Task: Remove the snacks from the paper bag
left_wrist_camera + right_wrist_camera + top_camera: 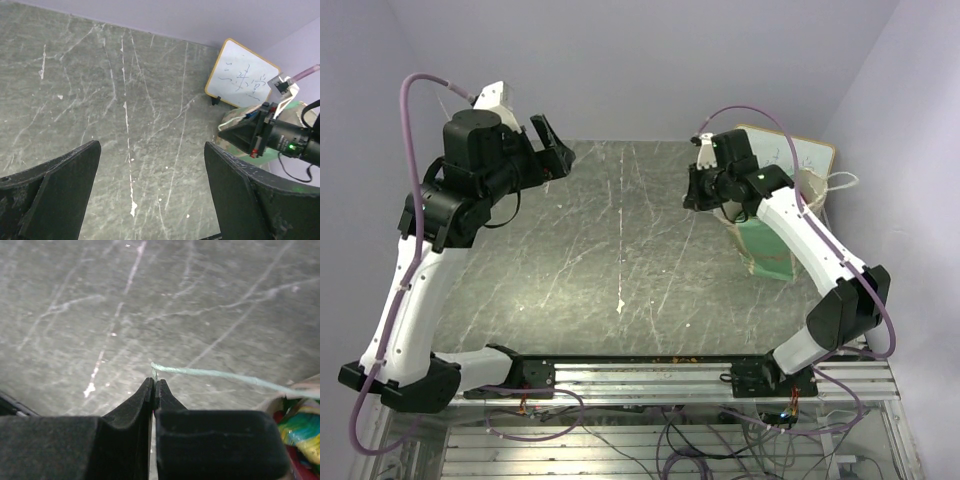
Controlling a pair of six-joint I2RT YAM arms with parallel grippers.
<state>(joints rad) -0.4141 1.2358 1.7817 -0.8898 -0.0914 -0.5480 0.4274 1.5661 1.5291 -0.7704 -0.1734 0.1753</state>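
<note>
The mint-green paper bag (766,246) stands at the right side of the table, partly hidden under my right arm. My right gripper (154,382) is shut on the bag's thin string handle (215,373), which runs taut from the fingertips back to the bag's rim (300,389). Inside the bag's mouth a yellow-green snack packet (300,432) shows, with something red beside it. In the top view the right gripper (698,190) sits just left of the bag. My left gripper (552,145) hangs raised at the back left, open and empty (150,190), far from the bag (265,161).
A white framed whiteboard (800,155) with writing leans behind the bag at the back right, also in the left wrist view (242,80). The grey marbled tabletop (620,250) spreads between the arms. A metal rail (650,375) runs along the near edge.
</note>
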